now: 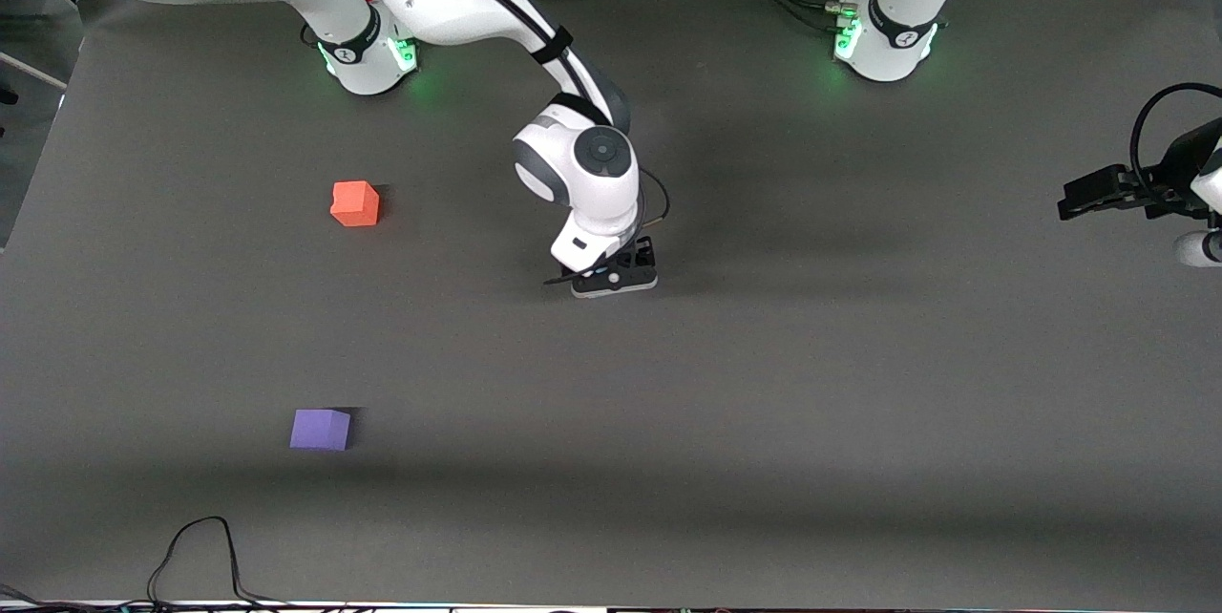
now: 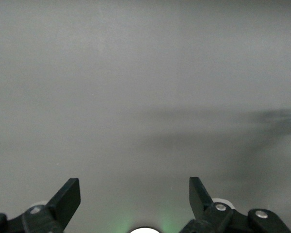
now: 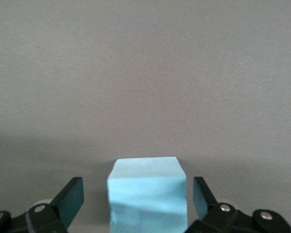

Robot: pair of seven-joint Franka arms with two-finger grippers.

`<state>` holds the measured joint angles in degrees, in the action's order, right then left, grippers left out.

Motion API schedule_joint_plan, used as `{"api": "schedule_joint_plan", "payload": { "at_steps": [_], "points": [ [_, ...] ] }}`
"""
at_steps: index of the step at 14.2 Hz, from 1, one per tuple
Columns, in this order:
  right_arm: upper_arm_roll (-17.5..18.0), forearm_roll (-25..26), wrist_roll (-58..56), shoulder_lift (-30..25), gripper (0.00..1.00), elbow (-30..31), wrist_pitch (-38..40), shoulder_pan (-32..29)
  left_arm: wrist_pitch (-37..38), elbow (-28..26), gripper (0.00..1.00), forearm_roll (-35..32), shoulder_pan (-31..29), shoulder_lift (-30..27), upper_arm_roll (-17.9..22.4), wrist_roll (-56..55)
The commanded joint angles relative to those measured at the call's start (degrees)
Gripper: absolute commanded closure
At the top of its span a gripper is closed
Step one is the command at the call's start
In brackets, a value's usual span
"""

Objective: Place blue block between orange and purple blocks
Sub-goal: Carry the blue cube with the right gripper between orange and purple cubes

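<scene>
The blue block [image 3: 146, 194] shows in the right wrist view, standing on the mat below the open fingers of my right gripper [image 3: 138, 191]. In the front view the right gripper [image 1: 611, 281] is above the mat near the table's middle and hides the block. The orange block [image 1: 355, 203] sits toward the right arm's end of the table. The purple block [image 1: 321, 429] sits nearer to the front camera than the orange one. My left gripper [image 1: 1071, 202] waits open and empty at the left arm's end; its wrist view [image 2: 135, 189] shows only bare mat.
A dark grey mat [image 1: 811, 403] covers the table. Black cables [image 1: 200, 556] lie at the table's edge nearest the front camera. The two arm bases [image 1: 368, 54] [image 1: 888, 40] stand along the edge farthest from that camera.
</scene>
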<state>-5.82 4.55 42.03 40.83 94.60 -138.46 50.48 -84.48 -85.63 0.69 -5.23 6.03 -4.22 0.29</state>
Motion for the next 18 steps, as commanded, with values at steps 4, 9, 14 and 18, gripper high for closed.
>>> {"api": "schedule_joint_plan", "payload": {
  "at_steps": [4, 9, 14, 18],
  "points": [
    [0.1, 0.5, -0.5, -1.8, 0.59, 3.4, -2.4, -0.5, -1.7, -2.9, 0.0, -1.0, 10.1, -2.6, 9.4, 0.8],
    [0.1, -0.8, -1.9, -8.7, 0.71, 3.6, 6.1, -3.3, -1.8, -2.6, 0.0, -0.6, 10.0, -2.0, 9.2, 0.8],
    [-4.5, -7.7, -17.5, -25.9, 0.71, 9.4, 20.4, -12.4, -1.8, -2.6, 0.0, -0.4, 9.1, -1.7, 7.5, 0.8],
    [-18.0, -7.7, -25.2, -33.9, 0.71, 18.5, 19.2, -12.3, -1.8, -2.4, 0.0, -0.2, 7.4, -1.5, 5.8, 0.8]
  ]
}}
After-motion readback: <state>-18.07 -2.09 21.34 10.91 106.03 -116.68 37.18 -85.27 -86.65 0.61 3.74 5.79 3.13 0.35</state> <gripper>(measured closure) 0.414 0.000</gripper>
